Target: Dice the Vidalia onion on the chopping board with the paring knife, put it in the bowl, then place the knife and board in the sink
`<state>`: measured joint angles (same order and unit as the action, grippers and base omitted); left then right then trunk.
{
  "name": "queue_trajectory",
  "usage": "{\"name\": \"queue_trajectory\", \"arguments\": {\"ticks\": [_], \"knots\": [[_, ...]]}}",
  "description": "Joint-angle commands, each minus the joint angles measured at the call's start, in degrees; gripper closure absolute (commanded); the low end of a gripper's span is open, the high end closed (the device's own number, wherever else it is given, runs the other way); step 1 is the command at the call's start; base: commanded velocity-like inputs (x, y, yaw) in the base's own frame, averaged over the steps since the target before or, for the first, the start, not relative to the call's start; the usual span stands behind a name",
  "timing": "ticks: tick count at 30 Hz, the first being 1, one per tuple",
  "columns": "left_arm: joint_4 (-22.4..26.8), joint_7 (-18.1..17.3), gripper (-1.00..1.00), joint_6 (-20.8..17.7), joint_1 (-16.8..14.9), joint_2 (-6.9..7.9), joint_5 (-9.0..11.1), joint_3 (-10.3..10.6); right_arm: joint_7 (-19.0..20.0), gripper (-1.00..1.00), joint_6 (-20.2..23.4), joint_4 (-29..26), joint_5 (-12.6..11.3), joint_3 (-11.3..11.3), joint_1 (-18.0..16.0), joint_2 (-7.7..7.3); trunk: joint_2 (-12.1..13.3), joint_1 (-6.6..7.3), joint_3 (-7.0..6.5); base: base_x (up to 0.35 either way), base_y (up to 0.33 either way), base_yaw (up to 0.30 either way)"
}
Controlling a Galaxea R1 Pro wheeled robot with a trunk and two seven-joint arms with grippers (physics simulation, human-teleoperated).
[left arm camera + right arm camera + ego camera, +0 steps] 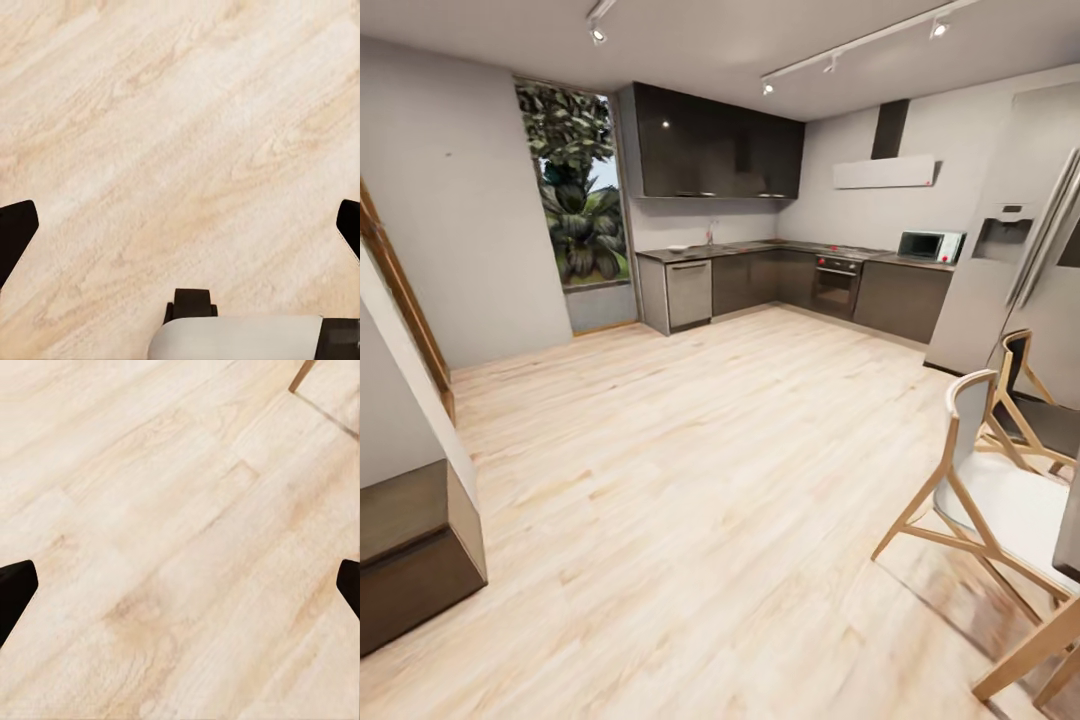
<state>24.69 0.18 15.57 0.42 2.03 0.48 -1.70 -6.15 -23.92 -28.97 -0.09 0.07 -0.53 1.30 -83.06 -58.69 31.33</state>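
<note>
The kitchen lies far across the room in the head view. Its dark countertop [760,247] runs along the back wall under glossy black upper cabinets [710,145]. A thin faucet [710,233] marks the sink, whose basin is too far off to make out. The bowl is a small pale shape on the countertop left of the faucet; the Vidalia onion, chopping board and paring knife can't be made out at this distance. My left gripper [180,225] hangs open over bare wood floor, its dark fingertips [15,232] wide apart with nothing between them. My right gripper [180,585] is also open over the floor, fingertips [13,589] far apart.
Pale wood floor [690,450] stretches from me to the kitchen. Two wooden chairs [1000,480] stand close at the right, with a tall fridge [1020,250] behind them. A brown cabinet [410,540] juts in at the near left. An oven [835,285] and a microwave [930,244] are at the back.
</note>
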Motion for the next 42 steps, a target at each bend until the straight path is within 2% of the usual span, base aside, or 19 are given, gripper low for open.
{"name": "queue_trajectory", "arguments": {"ticks": [1,42], "knots": [[0.1,0.0,-1.00,0.1,0.0,-0.01,0.0,-0.1,-0.2,-1.00,-0.2,0.0,0.0,0.0,0.0,0.02,0.0,-0.03,0.04,0.318,0.000,0.010],[0.1,0.0,-1.00,0.1,0.0,-0.01,0.0,0.0,-0.2,-1.00,-0.2,0.0,0.2,0.0,0.0,-0.07,0.0,-0.03,0.04,0.318,0.000,0.000]]}}
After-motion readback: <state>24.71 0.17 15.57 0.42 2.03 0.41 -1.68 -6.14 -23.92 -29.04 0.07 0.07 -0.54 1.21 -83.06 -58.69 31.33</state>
